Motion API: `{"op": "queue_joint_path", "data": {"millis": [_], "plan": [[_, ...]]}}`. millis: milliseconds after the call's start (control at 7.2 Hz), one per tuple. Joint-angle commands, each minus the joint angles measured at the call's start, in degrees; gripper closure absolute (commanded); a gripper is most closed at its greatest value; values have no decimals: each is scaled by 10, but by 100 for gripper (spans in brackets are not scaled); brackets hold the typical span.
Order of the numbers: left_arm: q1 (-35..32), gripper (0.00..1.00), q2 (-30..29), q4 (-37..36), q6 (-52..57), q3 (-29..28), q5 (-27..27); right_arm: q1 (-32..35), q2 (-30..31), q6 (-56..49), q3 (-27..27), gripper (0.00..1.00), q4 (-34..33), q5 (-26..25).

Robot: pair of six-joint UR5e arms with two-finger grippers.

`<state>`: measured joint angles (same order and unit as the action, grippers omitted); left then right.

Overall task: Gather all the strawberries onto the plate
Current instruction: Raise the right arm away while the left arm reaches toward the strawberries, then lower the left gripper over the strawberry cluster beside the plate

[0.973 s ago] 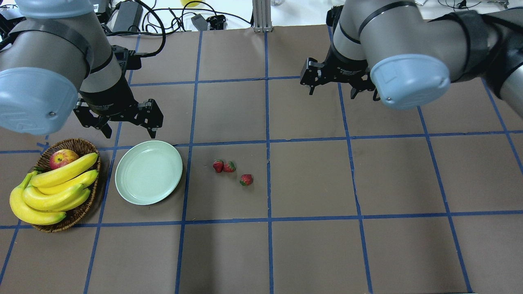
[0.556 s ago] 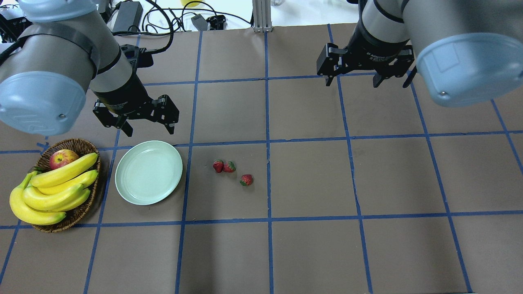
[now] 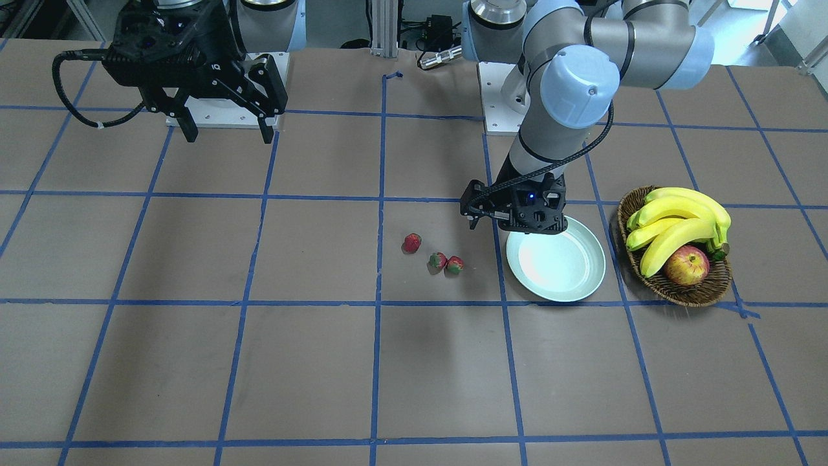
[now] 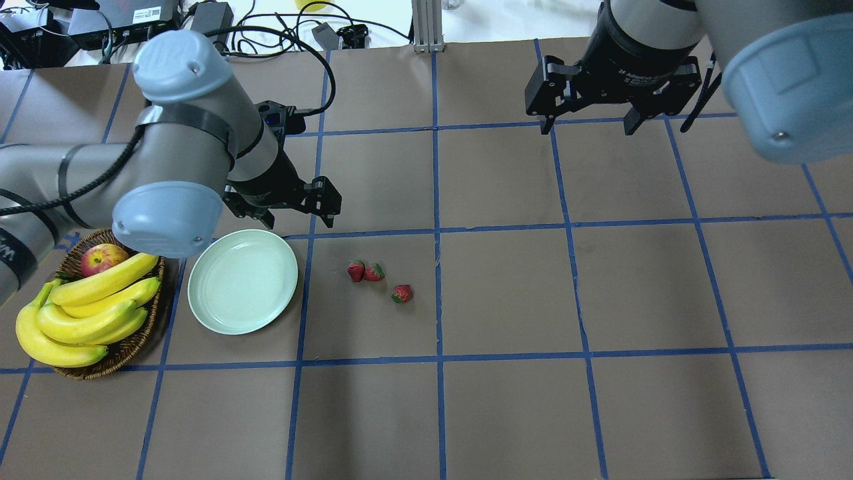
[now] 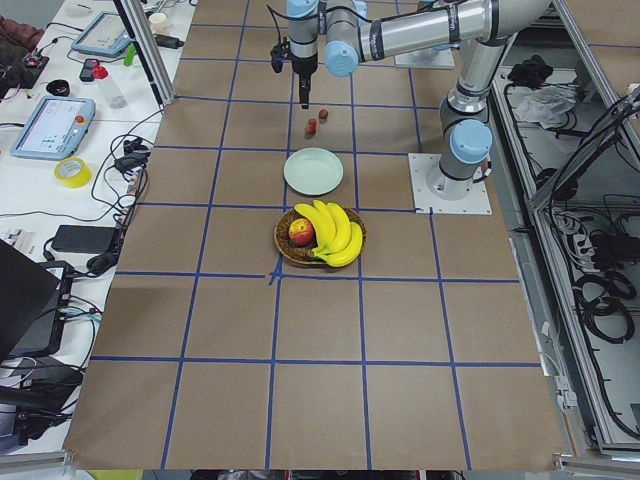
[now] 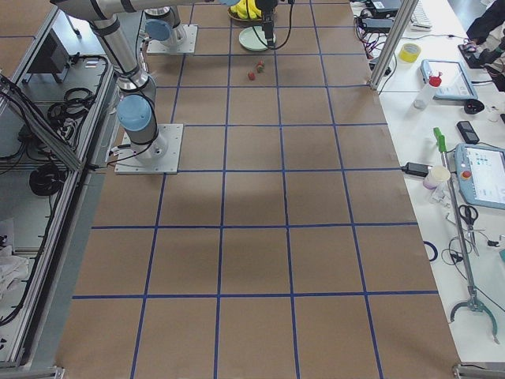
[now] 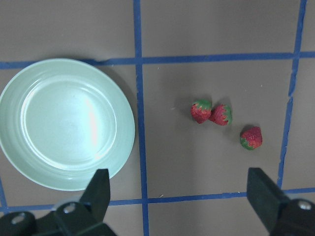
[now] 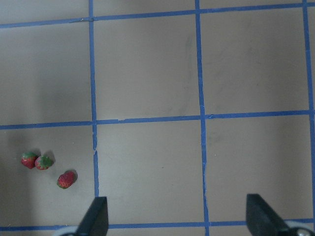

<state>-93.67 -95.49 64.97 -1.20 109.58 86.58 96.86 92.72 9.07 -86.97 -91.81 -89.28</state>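
Observation:
Three small red strawberries lie on the brown table: two touching (image 4: pixel 356 271) (image 4: pixel 374 272) and one apart to their right (image 4: pixel 402 293). They also show in the left wrist view (image 7: pixel 201 111) (image 7: pixel 221 114) (image 7: pixel 251 137). The pale mint plate (image 4: pixel 242 281) sits empty to their left. My left gripper (image 4: pixel 298 217) is open and empty, hovering above the plate's far right rim. My right gripper (image 4: pixel 590 128) is open and empty, high over the far right of the table, well away from the berries.
A brown wicker basket (image 4: pixel 126 353) with bananas (image 4: pixel 93 307) and a red-yellow apple (image 4: pixel 103 259) stands left of the plate. Blue tape lines grid the table. Cables and power bricks lie beyond the far edge.
My left gripper has moved right, from behind the basket to above the plate's far right rim. My right gripper has pulled back and to the right. Strawberries and plate have not moved.

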Motion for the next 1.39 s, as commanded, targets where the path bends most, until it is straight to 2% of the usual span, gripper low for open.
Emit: {"op": "queue_joint_path", "data": {"millis": [0,139,278,417,695,1251], "plan": [[-2,0,-26,-38,0,31,-4,-2,-31,-3,59,0,75,-8],[-3,0,-40,-47,1,35,-42,-3,-32,-11,58,0,80,-9],[-8,0,-57,-84,1,47,-49,-4,-31,-12,53,0,79,-9],[-16,0,-73,-120,1,57,-49,-4,-31,-13,53,0,74,-8],[-41,0,-107,-146,1,58,-49,-4,-32,-73,53,0,73,-7],[-47,0,-139,-153,7,61,-44,-3,-31,-54,53,0,69,-5]]}}
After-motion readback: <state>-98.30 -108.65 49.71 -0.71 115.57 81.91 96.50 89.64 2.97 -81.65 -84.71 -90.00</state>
